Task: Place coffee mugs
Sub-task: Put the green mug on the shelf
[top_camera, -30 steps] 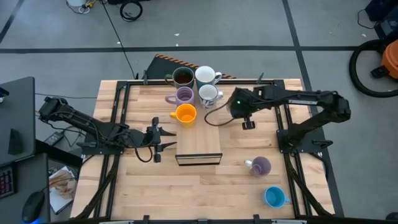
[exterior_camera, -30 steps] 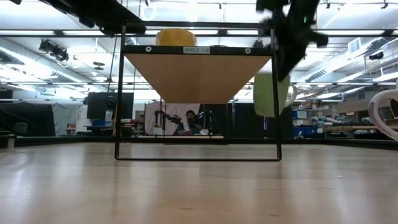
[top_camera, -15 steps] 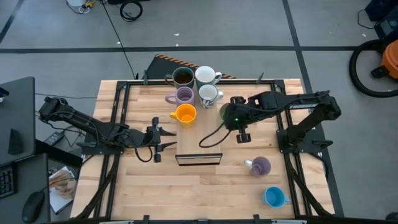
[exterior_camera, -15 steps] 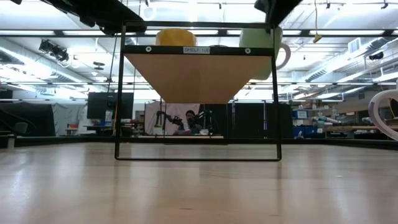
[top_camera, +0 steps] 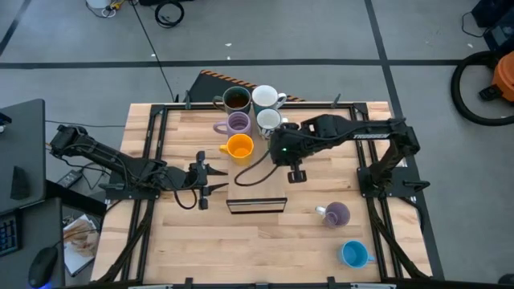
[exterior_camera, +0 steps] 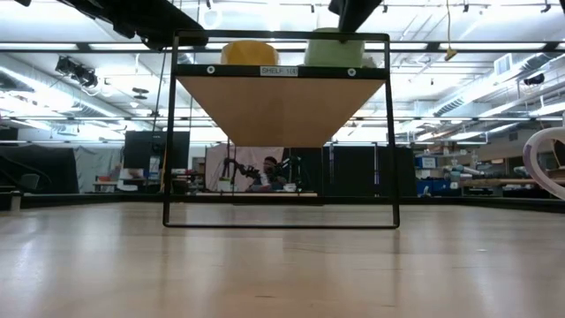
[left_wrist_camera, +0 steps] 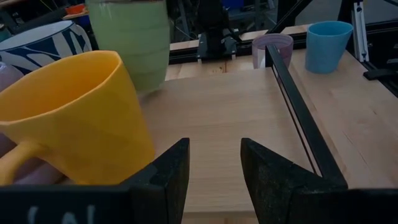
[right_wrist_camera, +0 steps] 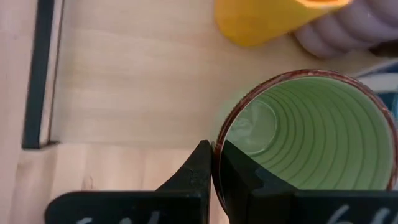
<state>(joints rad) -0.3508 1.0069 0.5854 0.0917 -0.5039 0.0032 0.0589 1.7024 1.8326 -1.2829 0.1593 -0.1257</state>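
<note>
The green mug (right_wrist_camera: pixel 305 140) hangs upright from my right gripper (right_wrist_camera: pixel 213 163), which is shut on its rim. In the low view the green mug (exterior_camera: pixel 334 49) is at the level of the shelf top, beside the orange mug (exterior_camera: pixel 250 53). From above, my right gripper (top_camera: pixel 283 150) hides it, just right of the orange mug (top_camera: pixel 238 147). Behind stand the dark brown mug (top_camera: pixel 235 99), two white mugs (top_camera: pixel 265 98) and a lilac mug (top_camera: pixel 237 124). My left gripper (left_wrist_camera: pixel 214 165) waits open at the shelf's left side (top_camera: pixel 215 178). My right gripper pinches the green mug's rim (right_wrist_camera: pixel 216 144), one finger inside the mug and one outside its wall. The fingers come from above, pointing down. The mug is upright below them. The shelf's frame bar hides its base, so I cannot tell whether it rests on the shelf top.
A small shelf with a wooden top and a black frame (top_camera: pixel 257 205) stands mid-table. A second lilac mug (top_camera: pixel 336 213) stands upright near the table's right, with the blue mug (top_camera: pixel 353 254) upright nearer the near edge. Bare shelf top lies in front of the orange mug.
My right gripper has carried the green mug up and toward the table's left. The mug was below the shelf top off its right side and is now over the top, close beside the orange mug. The gripper has stayed shut on the rim.
</note>
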